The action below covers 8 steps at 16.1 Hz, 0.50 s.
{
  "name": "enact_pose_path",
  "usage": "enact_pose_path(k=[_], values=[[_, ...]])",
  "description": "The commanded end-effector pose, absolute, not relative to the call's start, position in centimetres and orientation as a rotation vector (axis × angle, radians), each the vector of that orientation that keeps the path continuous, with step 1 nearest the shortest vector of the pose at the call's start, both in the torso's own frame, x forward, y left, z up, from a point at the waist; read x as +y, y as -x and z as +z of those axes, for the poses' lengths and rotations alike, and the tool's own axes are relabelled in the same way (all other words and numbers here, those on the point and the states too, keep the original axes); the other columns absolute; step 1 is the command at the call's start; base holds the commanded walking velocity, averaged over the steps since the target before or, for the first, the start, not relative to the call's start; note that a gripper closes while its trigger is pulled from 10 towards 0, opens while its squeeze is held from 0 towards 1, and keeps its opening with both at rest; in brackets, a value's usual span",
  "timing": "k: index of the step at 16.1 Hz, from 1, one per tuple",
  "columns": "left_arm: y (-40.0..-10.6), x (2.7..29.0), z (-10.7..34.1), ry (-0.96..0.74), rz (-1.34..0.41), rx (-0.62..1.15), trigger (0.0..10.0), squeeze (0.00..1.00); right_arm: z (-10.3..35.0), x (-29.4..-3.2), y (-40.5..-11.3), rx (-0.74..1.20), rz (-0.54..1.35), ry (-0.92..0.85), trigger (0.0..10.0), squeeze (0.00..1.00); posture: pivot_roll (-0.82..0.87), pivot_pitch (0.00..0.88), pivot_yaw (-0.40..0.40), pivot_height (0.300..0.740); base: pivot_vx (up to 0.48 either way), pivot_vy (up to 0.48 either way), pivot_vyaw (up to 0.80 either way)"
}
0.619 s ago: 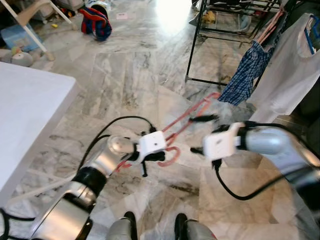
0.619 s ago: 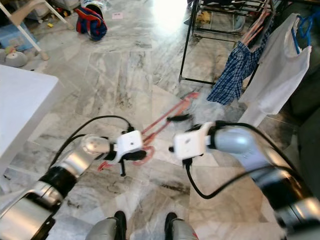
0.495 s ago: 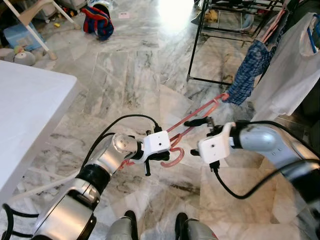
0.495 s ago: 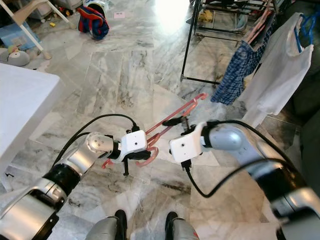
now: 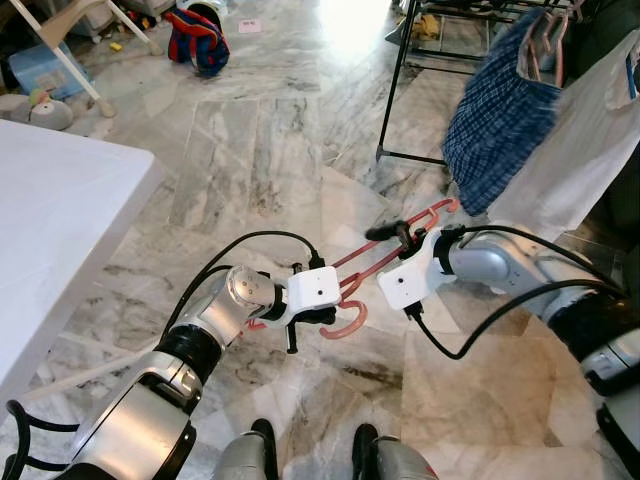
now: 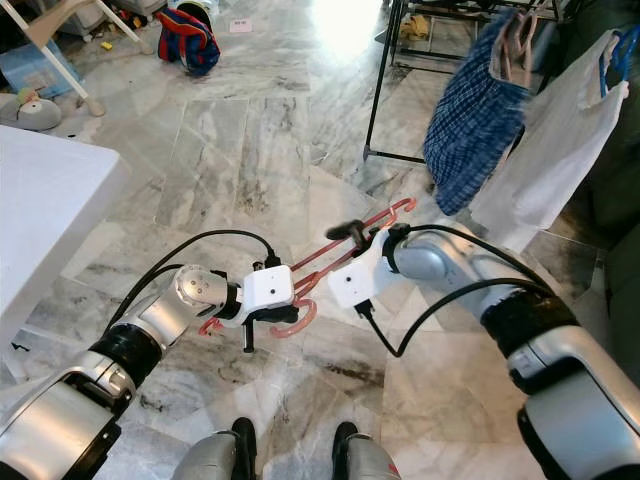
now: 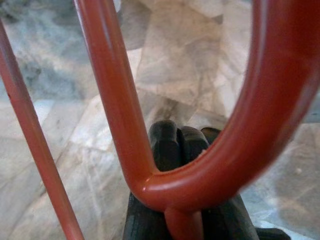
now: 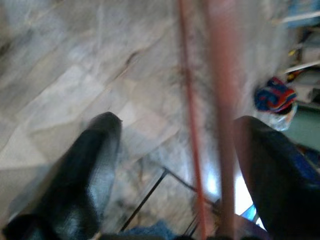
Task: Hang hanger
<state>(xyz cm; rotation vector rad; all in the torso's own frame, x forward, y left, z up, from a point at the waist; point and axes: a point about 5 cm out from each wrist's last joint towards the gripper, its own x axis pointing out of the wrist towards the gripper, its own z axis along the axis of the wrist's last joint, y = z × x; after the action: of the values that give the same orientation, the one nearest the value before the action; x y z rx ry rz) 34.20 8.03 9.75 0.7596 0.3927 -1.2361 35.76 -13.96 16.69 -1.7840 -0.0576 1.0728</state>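
At the left edge of the head view stands a white flat-topped counter (image 5: 60,230), with grey-veined marble floor (image 5: 250,150) beyond it. In the upper left of the frame lie a red and blue cloth bag (image 5: 197,38) and a white plastic chair leg (image 5: 60,55).

Below centre, the left gripper (image 5: 318,316) is clamped on the red plastic clothes hanger (image 5: 385,248) at the base of its hook; the left wrist view shows the black fingers (image 7: 170,145) pressed together behind the hook's curve. The hanger is held in the air above the floor, and its bars run up and to the right from that grasp.

Just right of centre, the right gripper (image 5: 392,232) sits with its fingers spread wide on either side of the hanger's bars, which pass between the fingertips (image 8: 97,165) without evident contact.

In the upper right stands a black metal clothes rack (image 5: 400,90), carrying a blue checked shirt (image 5: 495,110) and a white garment (image 5: 575,150) on hangers.
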Motion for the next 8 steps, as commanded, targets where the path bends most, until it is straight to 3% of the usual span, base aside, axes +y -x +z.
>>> enact_pose_path(k=[1,8], values=[[-34.4,8.0,10.0,-0.781,-1.231,0.378,10.0,0.0,16.0,-14.2,-35.8,-0.03,1.076,1.812,0.0,0.0,0.04,0.267,0.031,0.74,0.0,0.0,0.0],[-34.8,8.0,10.0,-0.808,-1.198,0.375,10.0,0.0,14.5,-13.7,-36.1,-0.006,1.04,1.812,0.0,0.0,0.04,0.266,0.041,0.74,0.0,0.0,0.0]])
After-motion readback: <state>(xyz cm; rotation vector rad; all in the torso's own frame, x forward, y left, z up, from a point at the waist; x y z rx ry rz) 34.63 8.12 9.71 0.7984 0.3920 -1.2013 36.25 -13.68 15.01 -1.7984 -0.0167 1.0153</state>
